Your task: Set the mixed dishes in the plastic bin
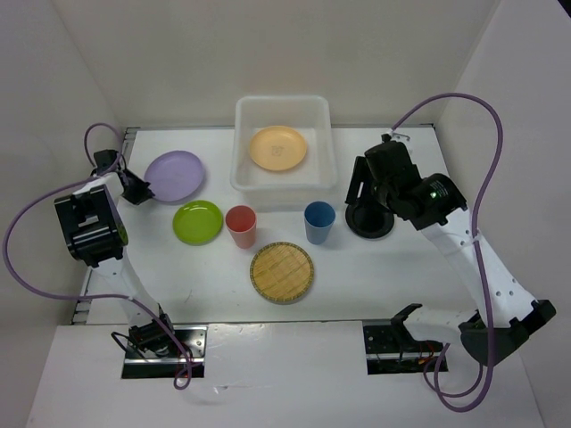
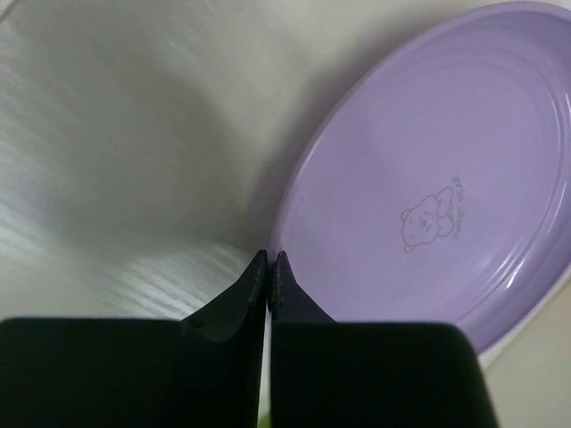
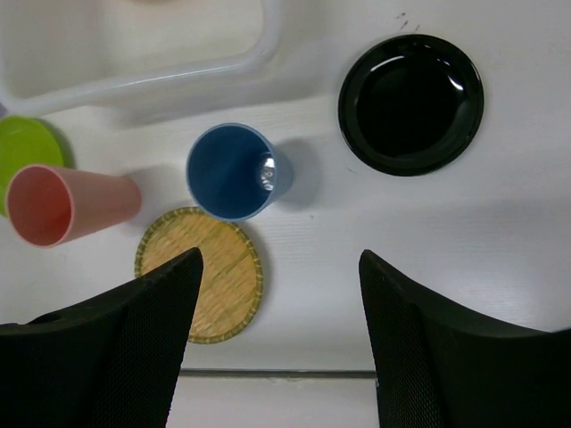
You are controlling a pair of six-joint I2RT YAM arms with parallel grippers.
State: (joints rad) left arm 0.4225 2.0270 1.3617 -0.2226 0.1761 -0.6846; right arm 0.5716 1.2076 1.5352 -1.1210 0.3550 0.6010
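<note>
The plastic bin (image 1: 326,134) stands at the back centre with the orange plate (image 1: 277,147) inside. The lilac plate (image 1: 175,176), lime green plate (image 1: 198,221), red cup (image 1: 241,225), blue cup (image 1: 319,221), woven tan plate (image 1: 282,272) and black plate (image 1: 370,225) rest on the table. My left gripper (image 1: 138,190) is shut on the lilac plate's (image 2: 428,187) near rim, holding it. My right gripper (image 1: 361,192) hovers open (image 3: 278,259) above the table, between the blue cup (image 3: 230,169) and black plate (image 3: 410,102).
White walls enclose the table at the back and both sides. The bin's rim (image 3: 178,76) shows at the top left of the right wrist view, with the red cup (image 3: 62,205), woven plate (image 3: 210,267) and a sliver of the green plate (image 3: 22,147) below it.
</note>
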